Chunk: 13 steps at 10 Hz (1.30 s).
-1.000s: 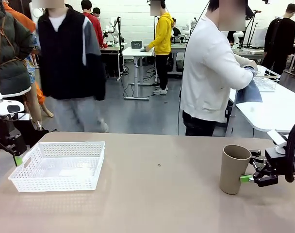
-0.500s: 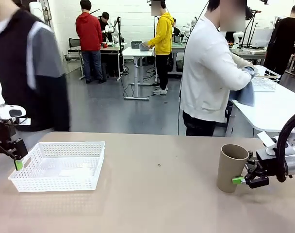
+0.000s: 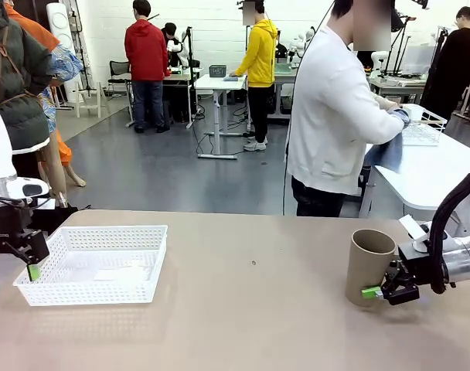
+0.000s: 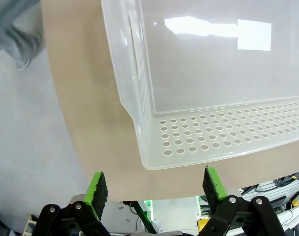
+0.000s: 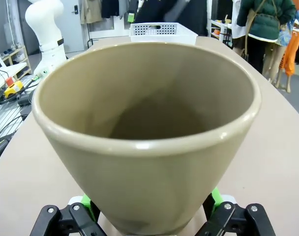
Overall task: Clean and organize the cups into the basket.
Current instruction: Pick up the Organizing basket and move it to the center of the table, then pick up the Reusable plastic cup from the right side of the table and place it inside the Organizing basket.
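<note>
- The tan cup [image 3: 369, 267] stands upright on the surface [image 3: 250, 317], well apart from the white basket [image 3: 88, 290], off to its right.
- The right end effector [image 5: 150, 204] is spread wide, with the cup's lower part between its green pads; whether they touch it cannot be told.
- The left end effector [image 4: 153, 183] gapes wide and empty just beside the basket's left corner.

Tan counter [image 3: 250, 309] up front, person in white top [image 3: 332, 124] just beyond its far edge, blue cloth [image 3: 388, 153] over a white table [image 3: 444, 174], grey floor [image 3: 212, 182] behind
</note>
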### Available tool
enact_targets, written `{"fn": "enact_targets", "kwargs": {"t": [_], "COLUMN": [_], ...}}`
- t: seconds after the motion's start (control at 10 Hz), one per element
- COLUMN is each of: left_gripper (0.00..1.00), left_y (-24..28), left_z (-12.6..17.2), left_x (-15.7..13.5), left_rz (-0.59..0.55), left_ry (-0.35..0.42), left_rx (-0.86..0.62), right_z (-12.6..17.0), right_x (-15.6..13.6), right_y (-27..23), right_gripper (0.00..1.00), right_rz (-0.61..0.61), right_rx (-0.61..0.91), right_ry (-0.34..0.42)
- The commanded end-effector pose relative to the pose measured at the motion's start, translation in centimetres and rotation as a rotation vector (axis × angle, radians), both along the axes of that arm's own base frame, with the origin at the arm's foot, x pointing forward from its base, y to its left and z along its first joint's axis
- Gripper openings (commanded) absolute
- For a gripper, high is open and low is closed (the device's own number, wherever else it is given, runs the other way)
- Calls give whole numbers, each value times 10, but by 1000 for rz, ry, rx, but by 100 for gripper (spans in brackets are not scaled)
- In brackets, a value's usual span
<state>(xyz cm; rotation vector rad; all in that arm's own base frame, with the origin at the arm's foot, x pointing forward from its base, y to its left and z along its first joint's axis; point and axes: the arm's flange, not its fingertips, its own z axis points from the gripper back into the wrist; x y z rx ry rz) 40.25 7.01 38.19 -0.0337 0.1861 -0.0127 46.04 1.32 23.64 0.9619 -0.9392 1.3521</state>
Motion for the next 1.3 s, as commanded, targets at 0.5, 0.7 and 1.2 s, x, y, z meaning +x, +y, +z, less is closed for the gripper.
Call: {"fn": "enact_targets", "kwargs": {"t": [0.5, 0.7, 1.2], "left_gripper": [100, 100, 100], "left_y": [-3, -2, -2], "left_z": [-40, -40, -35], "left_x": [4, 0, 4], "left_rz": [105, 122, 177], "left_ry": [-19, -73, -151], "left_rx": [40, 43, 65], "right_z": [-3, -4, -5], "right_x": [4, 3, 3], "right_y": [3, 0, -2], "right_gripper": [100, 100, 100], "right_rz": [-26, -25, -16], "right_rx": [-4, 3, 3], "right_ry": [-51, -55, -58]}}
